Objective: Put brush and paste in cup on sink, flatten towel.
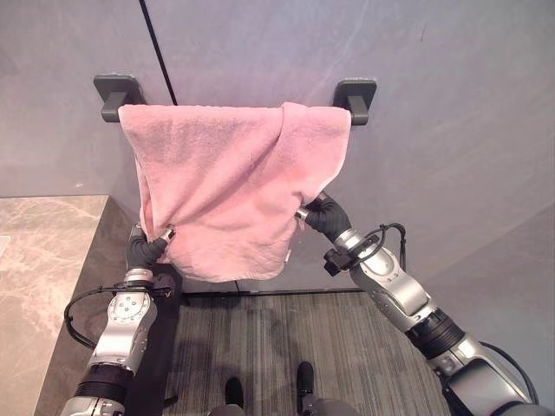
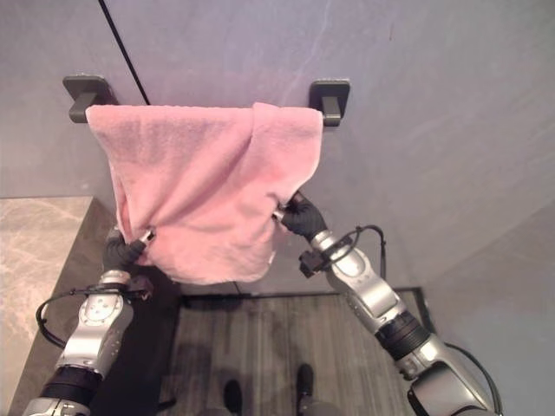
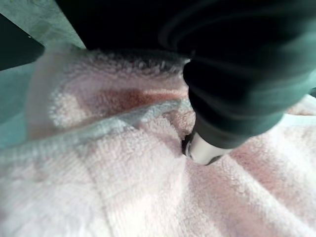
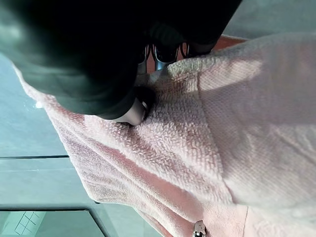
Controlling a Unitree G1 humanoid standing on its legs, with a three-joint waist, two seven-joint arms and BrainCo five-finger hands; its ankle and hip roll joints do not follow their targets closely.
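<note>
The pink towel [image 1: 225, 191] hangs bunched over the wall rail [image 1: 355, 100], its long axis along it, the left hand [image 1: 149, 247] and right hand [image 1: 319, 212] each pinching 1 lower side edge.

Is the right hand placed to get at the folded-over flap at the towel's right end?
Probably yes: the right hand already pinches the towel just below that flap, with nothing between them.

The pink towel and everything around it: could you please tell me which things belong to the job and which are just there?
Job:
pink towel, draped unevenly over the rail
left hand, pinching its lower left edge
right hand, gripping its right edge

Just there:
wall brackets
marble counter
</note>
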